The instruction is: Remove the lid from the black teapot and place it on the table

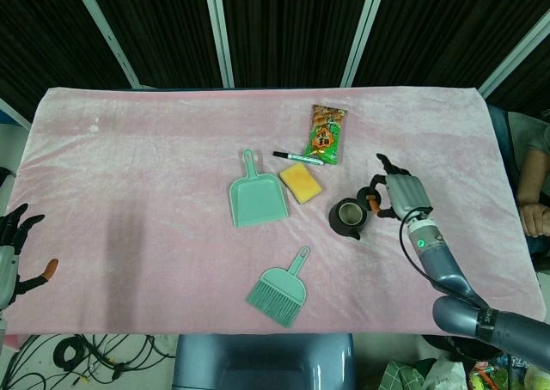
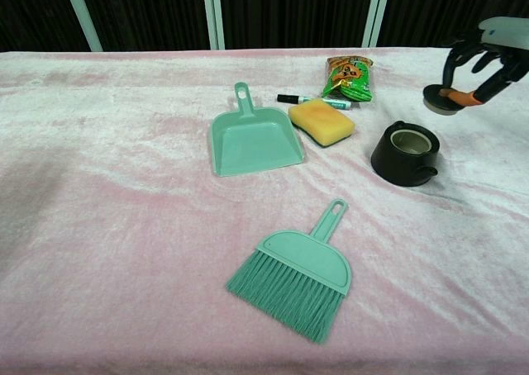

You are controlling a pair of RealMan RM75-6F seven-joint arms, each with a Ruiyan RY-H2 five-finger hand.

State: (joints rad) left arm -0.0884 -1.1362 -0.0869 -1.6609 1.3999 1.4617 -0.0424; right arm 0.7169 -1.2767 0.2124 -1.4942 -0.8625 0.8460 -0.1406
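Observation:
The black teapot (image 1: 347,219) (image 2: 403,153) stands uncovered on the pink cloth right of centre, its pale inside showing. Its round black lid (image 2: 439,99) hangs in the air above and to the right of the pot, pinched by my right hand (image 1: 401,196) (image 2: 486,58). The lid is clear of both the pot and the cloth. My left hand (image 1: 14,253) sits at the table's near left corner, far from the pot, fingers apart and holding nothing.
A green dustpan (image 2: 250,138), a yellow sponge (image 2: 321,121), a marker (image 2: 315,102) and a snack packet (image 2: 350,75) lie left of and behind the pot. A green brush (image 2: 296,275) lies toward the front. A person's arm (image 1: 533,210) shows at the right edge.

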